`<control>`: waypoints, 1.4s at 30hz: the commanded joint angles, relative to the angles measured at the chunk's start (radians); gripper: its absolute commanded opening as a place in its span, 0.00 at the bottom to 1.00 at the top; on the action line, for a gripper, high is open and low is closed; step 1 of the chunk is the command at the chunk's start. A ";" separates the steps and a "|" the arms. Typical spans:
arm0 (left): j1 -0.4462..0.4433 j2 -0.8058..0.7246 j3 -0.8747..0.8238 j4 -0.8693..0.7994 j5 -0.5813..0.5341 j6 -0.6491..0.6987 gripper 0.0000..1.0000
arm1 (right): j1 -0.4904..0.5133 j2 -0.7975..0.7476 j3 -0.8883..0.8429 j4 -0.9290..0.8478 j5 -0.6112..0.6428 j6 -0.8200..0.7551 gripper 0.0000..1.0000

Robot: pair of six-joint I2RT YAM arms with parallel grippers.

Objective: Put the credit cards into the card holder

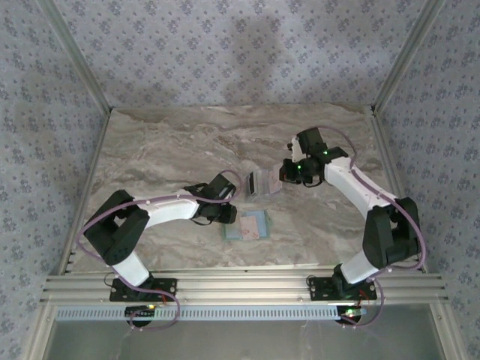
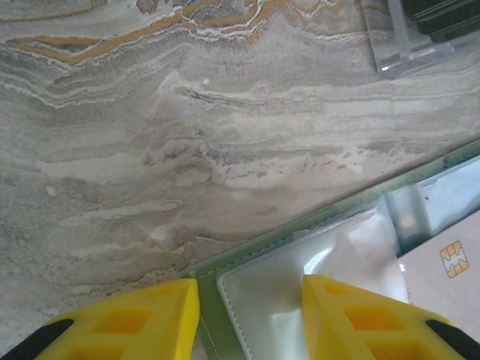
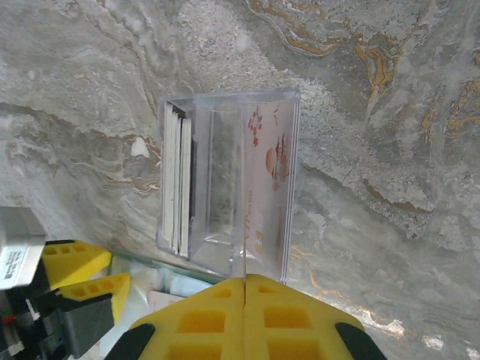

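Note:
The sage-green card holder [image 1: 246, 224] lies open and flat between the arms. My left gripper [image 1: 229, 210] stands open over its far left corner: one yellow finger [image 2: 142, 319] rests at the edge, the other [image 2: 360, 319] presses on the clear pocket. A credit card with a chip [image 2: 446, 274] lies beside that pocket. Other credit cards [image 3: 176, 180] stand on edge in a clear stand [image 3: 225, 180]. My right gripper [image 3: 246, 281] is shut and empty by the stand. It sits just right of the stand [image 1: 262, 182] in the top view.
The marble tabletop [image 1: 172, 150] is bare to the left and far side. Patterned walls and metal frame posts [image 1: 79, 71] close in the table. A card printed in red [image 3: 268, 165] shows at the right side of the stand. The left gripper's yellow fingers [image 3: 75, 259] show low on the left in the right wrist view.

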 commanded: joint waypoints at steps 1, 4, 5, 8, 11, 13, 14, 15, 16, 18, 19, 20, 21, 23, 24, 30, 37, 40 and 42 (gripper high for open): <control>-0.017 0.076 -0.058 0.059 0.081 0.006 0.40 | -0.005 0.039 0.065 -0.052 0.006 -0.032 0.00; -0.017 0.072 -0.062 0.062 0.081 0.004 0.40 | -0.006 0.067 0.079 -0.053 0.001 -0.041 0.00; -0.018 0.071 -0.062 0.062 0.081 0.004 0.40 | -0.006 0.078 0.087 -0.060 -0.002 -0.045 0.00; -0.017 0.068 -0.064 0.064 0.080 0.005 0.40 | -0.006 0.112 0.108 -0.071 -0.016 -0.049 0.00; -0.014 0.068 -0.062 0.064 0.080 0.004 0.40 | -0.005 0.132 0.129 -0.096 -0.024 -0.047 0.00; -0.014 0.068 -0.062 0.064 0.080 0.003 0.40 | -0.005 0.134 0.135 -0.109 -0.030 -0.044 0.00; -0.014 0.068 -0.062 0.065 0.081 0.003 0.40 | -0.005 0.135 0.135 -0.115 -0.032 -0.043 0.00; -0.014 0.068 -0.062 0.065 0.081 0.003 0.40 | -0.006 0.136 0.135 -0.123 -0.040 -0.040 0.00; -0.014 0.068 -0.062 0.067 0.082 0.003 0.40 | -0.005 0.140 0.137 -0.134 -0.048 -0.034 0.00; -0.013 0.069 -0.062 0.068 0.083 0.003 0.40 | -0.005 0.153 0.145 -0.153 -0.045 -0.036 0.00; -0.015 0.069 -0.062 0.070 0.083 0.001 0.40 | -0.006 0.156 0.148 -0.161 -0.042 -0.036 0.00; -0.014 0.070 -0.062 0.070 0.083 0.001 0.40 | -0.006 0.160 0.150 -0.163 -0.043 -0.037 0.00; -0.014 0.069 -0.062 0.071 0.084 0.001 0.40 | -0.006 0.163 0.148 -0.162 -0.047 -0.039 0.00; -0.013 0.069 -0.064 0.071 0.083 0.001 0.40 | -0.006 0.177 0.153 -0.163 -0.055 -0.042 0.00; -0.012 0.069 -0.064 0.072 0.084 0.000 0.40 | -0.007 0.187 0.158 -0.163 -0.056 -0.047 0.00; -0.010 0.068 -0.065 0.071 0.082 0.001 0.40 | -0.005 0.201 0.169 -0.136 -0.052 -0.046 0.11; -0.010 0.071 -0.067 0.073 0.084 -0.002 0.40 | 0.001 0.066 0.140 -0.086 0.020 -0.040 0.37; -0.007 0.066 -0.065 0.069 0.084 -0.002 0.40 | 0.025 -0.011 0.116 -0.086 0.066 -0.036 0.39; -0.005 0.055 -0.060 0.061 0.088 0.000 0.40 | 0.057 -0.057 0.083 -0.077 0.063 -0.032 0.38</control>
